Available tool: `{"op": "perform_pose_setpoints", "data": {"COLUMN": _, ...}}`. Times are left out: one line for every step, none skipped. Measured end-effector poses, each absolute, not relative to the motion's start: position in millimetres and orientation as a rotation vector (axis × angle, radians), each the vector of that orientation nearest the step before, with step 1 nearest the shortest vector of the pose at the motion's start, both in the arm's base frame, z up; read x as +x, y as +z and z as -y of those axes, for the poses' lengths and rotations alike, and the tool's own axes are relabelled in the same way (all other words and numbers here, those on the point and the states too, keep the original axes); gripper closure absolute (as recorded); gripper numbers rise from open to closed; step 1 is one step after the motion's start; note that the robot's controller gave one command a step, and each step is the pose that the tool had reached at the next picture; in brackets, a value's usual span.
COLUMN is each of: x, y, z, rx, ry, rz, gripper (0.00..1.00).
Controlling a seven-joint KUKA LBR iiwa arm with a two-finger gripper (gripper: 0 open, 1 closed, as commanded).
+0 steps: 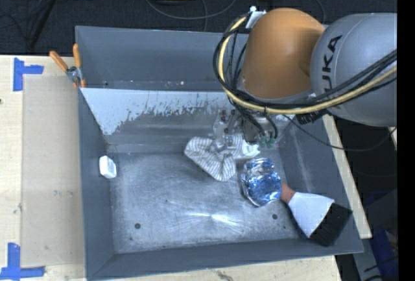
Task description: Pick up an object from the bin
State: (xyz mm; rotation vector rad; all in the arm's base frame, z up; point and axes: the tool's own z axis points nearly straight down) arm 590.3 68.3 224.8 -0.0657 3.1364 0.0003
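Note:
My gripper (pixel 228 137) hangs low at the bin's back right, under the orange cover, its fingers down on the top edge of a crumpled grey-and-white checked cloth (pixel 211 158). Just right of the cloth lies a shiny blue foil-wrapped lump (pixel 260 184). A small greenish-white item (pixel 264 141) peeks out beside the gripper on its right.
A brush with a white head, black end and orange handle (pixel 314 212) leans in the front right corner. A small white block (pixel 107 167) lies by the left wall. The arm and its cables cover the bin's back right.

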Motion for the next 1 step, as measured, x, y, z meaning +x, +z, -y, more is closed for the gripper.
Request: {"op": "perform_pose_setpoints", "data": {"x": 589.7, "y": 223.7, "z": -68.3, "rx": -0.066, "ry": 0.0, "rz": -3.139, "gripper": 1.0}}
